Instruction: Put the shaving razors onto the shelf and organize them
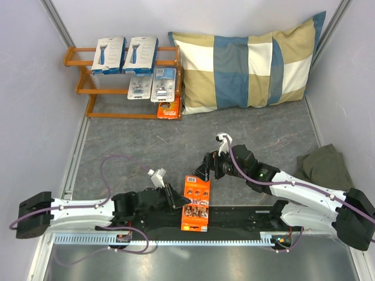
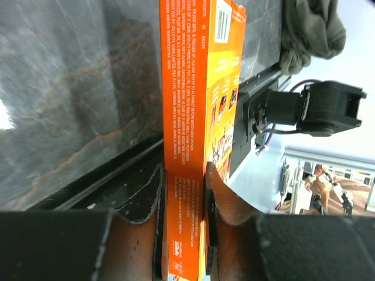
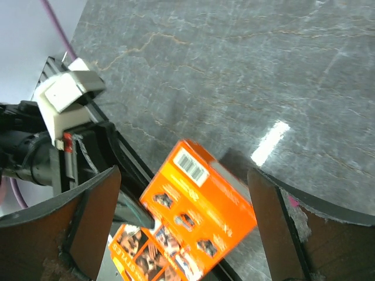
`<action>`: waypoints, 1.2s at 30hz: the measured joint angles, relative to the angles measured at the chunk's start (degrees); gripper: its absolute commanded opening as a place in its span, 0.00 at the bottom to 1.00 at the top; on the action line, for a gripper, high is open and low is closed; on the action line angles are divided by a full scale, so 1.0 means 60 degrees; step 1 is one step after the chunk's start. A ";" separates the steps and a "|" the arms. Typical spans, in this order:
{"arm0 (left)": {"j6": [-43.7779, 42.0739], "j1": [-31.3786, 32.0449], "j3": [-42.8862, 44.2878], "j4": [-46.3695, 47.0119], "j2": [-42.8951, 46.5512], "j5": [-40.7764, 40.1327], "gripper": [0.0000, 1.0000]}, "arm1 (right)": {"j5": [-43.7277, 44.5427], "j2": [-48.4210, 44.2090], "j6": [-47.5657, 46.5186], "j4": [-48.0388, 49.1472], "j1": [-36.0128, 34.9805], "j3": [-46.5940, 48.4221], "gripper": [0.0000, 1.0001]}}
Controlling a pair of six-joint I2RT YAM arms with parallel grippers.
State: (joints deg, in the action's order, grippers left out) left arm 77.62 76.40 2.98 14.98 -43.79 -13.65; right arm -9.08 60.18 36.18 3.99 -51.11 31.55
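Blue-and-beige checked pillow (image 1: 249, 67) at the back, crumpled olive cloth (image 1: 321, 167) on the grey tabletop (image 1: 263, 129) far right.

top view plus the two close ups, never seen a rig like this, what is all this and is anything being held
Two robot arms are bolted at the near edge of a grey table, each ending in a two-finger gripper. The wide picture is from a camera above and behind them; the other two come from a camera on each wrist. The left gripper is clamped on an orange razor pack. The right gripper is open, holding nothing, close to that pack. At the back, a wooden shelf carries two white boxes on top, two blister packs in the middle and another orange pack low down. A checked pillow and a green cloth lie nearby.
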 measured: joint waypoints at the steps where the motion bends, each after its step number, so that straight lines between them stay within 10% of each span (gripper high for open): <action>1: -0.0113 -0.0204 0.0026 -0.0291 0.0273 0.0047 0.02 | 0.0015 -0.0051 -0.0007 -0.0080 0.0047 0.0000 0.98; 14: -0.2546 -0.5125 0.0809 -0.0812 0.0248 0.3781 0.02 | -0.1785 0.0157 -0.0262 0.0291 0.2051 -0.0576 0.98; 24: -0.3504 -0.5767 0.1399 0.1235 -0.1359 0.6382 0.02 | -0.4714 0.2025 0.1045 0.4186 0.2670 -0.1843 0.95; 30: -0.3544 -0.5767 0.1399 0.1887 -0.1632 0.6910 0.02 | -0.5395 0.2306 0.1617 0.5705 0.2674 -0.1898 0.46; 36: -0.3901 -0.5767 0.1395 0.2091 -0.1585 0.7158 0.11 | -0.6051 0.2371 0.2339 0.6346 0.2718 -0.1902 0.26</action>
State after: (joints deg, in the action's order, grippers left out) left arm 54.22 41.80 11.35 27.53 -53.30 29.30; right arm -45.39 74.41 50.22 42.06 -34.81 20.14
